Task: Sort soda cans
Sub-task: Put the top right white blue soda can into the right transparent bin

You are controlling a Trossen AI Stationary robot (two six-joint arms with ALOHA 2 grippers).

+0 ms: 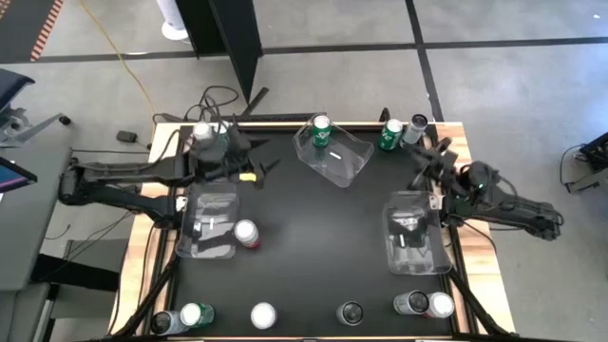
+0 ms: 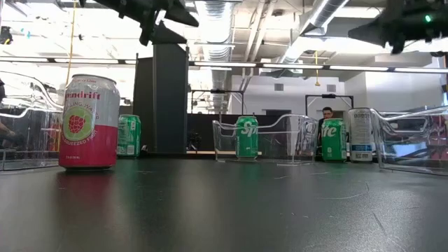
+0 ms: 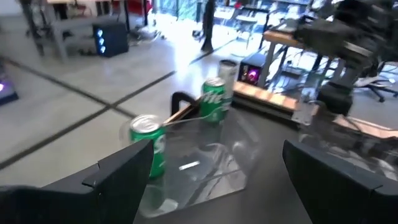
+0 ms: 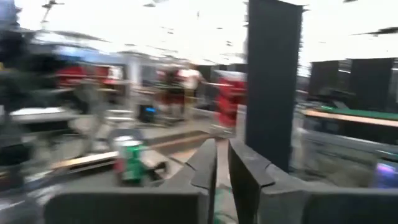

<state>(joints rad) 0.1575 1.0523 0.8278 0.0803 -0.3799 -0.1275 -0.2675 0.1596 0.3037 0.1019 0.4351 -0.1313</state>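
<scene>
Near edge: six soda cans [image 1: 263, 315] stood in a row.
Left bin [image 1: 211, 224]: red can [image 1: 247, 234] just beside it.
Centre bin [image 1: 334, 152]: held one green can [image 1: 321, 130].
Left gripper [image 1: 249, 161]: wide open, empty.
Right gripper [image 1: 425, 160]: nearly closed, empty, near far right corner.

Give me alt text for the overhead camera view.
Two dark robot arms reach over a black table holding three clear bins and scattered soda cans. One green can stands in the far middle bin; a red can stands beside the left bin.
</scene>
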